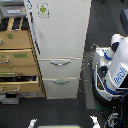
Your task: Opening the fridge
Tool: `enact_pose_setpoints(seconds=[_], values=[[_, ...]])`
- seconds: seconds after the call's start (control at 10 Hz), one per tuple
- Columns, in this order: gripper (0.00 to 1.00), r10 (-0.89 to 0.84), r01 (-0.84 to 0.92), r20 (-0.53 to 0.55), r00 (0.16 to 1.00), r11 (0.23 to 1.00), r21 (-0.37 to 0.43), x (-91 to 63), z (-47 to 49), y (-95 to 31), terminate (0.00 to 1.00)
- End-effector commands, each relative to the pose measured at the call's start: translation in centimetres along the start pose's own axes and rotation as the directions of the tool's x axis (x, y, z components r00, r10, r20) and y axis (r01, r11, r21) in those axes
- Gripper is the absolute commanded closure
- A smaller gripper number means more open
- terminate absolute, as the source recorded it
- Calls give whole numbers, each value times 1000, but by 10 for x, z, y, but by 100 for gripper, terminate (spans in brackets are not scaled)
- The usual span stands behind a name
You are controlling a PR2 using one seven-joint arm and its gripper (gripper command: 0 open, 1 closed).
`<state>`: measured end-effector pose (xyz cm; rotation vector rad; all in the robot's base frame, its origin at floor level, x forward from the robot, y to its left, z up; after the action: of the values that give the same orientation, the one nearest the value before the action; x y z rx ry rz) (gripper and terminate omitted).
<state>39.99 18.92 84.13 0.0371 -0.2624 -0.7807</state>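
When we look down from up high, we see the fridge [59,47] standing tall & white in the middle. Its big top door is shut, w/ a small sticker [43,9] near the top left corner. That sticker has a green shape on white; we can't read any words on it, too blurry. Below the door are 2 drawers, each w/ a curved silver handle [60,63], both pushed in.

Touching the fridge on the exterior view's left is a tan wooden cabinet [17,60] w/ drawers. Some have little green labels [20,55], too small to read.

On the exterior view's right stands the white robot [114,65], near the fridge but not touching it. Blue letters [120,76] are on its body; we can't make them out for sure. We can't pick out its gripper, so we can't tell how far the fingers are apart or if they hold anything.
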Motion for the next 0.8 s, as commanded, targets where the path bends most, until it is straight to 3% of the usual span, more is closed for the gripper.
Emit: enact_pose_setpoints(seconds=[0.1, 0.4, 0.6, 0.8], values=[[0, 35, -36, -20, 999, 998, -60, 15, 8, 8, 0], [0, 39, -46, -84, 996, 995, -89, 37, 8, 23, 0], [0, 51, -54, -50, 997, 996, -77, 50, 9, 30, 0], [0, 85, -94, -70, 994, 987, -132, 77, 14, 37, 0]])
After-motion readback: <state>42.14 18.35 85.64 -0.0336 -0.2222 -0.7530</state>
